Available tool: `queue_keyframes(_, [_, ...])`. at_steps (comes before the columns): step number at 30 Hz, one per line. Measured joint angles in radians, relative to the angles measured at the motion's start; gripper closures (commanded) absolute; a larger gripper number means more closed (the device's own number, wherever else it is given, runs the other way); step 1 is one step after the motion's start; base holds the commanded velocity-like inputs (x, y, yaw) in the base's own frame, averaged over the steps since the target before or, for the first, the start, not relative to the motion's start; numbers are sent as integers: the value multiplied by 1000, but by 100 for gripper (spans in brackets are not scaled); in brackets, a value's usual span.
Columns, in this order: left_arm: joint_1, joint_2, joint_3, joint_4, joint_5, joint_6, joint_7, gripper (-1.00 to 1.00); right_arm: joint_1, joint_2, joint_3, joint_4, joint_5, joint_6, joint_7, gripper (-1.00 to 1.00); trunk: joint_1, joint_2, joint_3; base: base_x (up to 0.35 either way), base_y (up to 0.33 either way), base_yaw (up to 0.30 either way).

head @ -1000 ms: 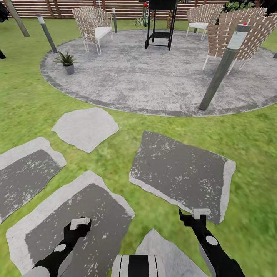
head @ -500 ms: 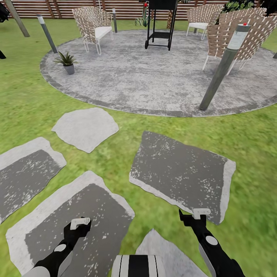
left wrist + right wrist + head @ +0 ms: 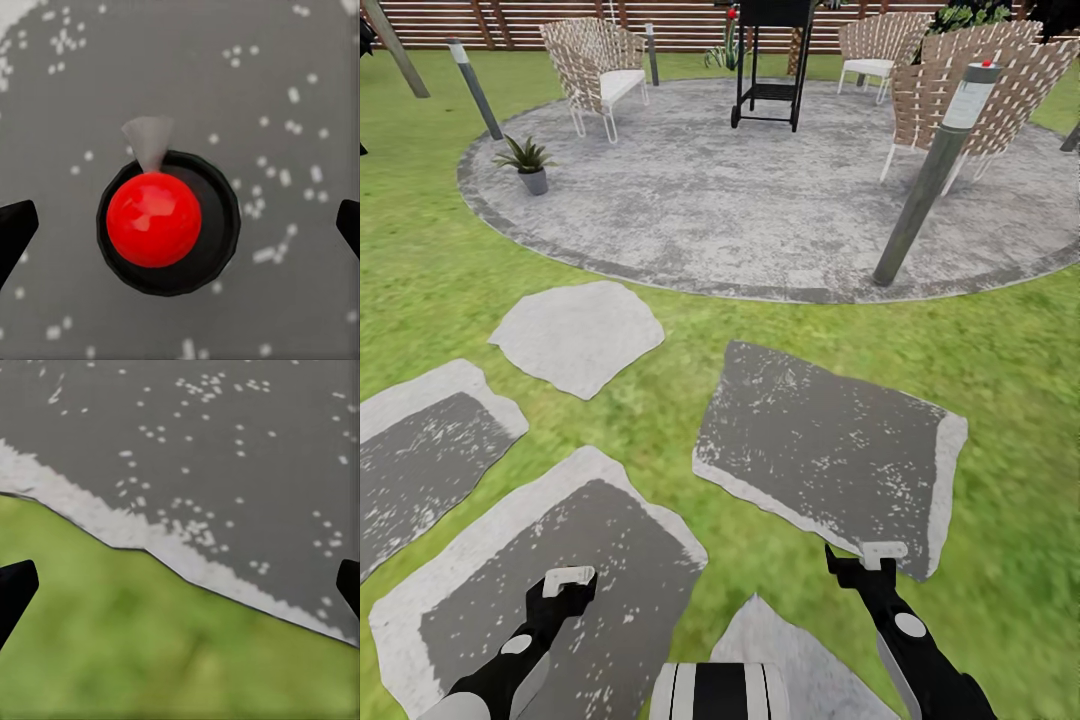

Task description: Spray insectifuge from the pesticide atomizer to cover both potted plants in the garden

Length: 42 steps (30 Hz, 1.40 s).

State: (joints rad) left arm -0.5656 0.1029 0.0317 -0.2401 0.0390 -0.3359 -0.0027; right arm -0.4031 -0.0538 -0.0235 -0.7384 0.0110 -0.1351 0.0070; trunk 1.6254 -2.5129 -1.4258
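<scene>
One potted plant (image 3: 526, 163), a small rosette of pointed green leaves in a grey pot, stands at the left edge of the round grey paved patio (image 3: 760, 210). Woven chairs (image 3: 592, 60), a black cart (image 3: 768, 60) and a grey bollard lamp (image 3: 932, 170) occupy the patio before a slatted fence (image 3: 540, 20). Lawn (image 3: 440, 270) with stepping stones (image 3: 820, 450) lies nearer. The left gripper (image 3: 567, 581) and right gripper (image 3: 880, 554) hang released, fingers (image 3: 15, 232) spread wide, holding nothing.

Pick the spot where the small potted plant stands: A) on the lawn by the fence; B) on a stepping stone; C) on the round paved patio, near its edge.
C: the potted plant sits on the grey patio, just inside its rim.
</scene>
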Motion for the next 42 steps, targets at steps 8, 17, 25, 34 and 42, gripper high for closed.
queue_keyframes(8, [0,0,1,0,0,0,0,-100,0,0,0,0,0,0,0,-100,0,0,0,0,0,-3])
queue_keyframes(17, [0,1,2,0,0,0,2,100,0,0,0,0,0,0,0,-100,0,0,0,0,0,0])
queue_keyframes(25, [0,4,5,0,3,0,2,100,0,0,0,0,0,0,0,-100,0,0,0,0,0,0])
queue_keyframes(34, [0,5,6,0,4,0,2,100,0,0,0,0,0,0,0,-100,0,0,0,0,0,0])
queue_keyframes(42, [0,3,6,0,3,0,2,100,0,0,0,0,0,0,0,-100,-2,1,15,0,0,0])
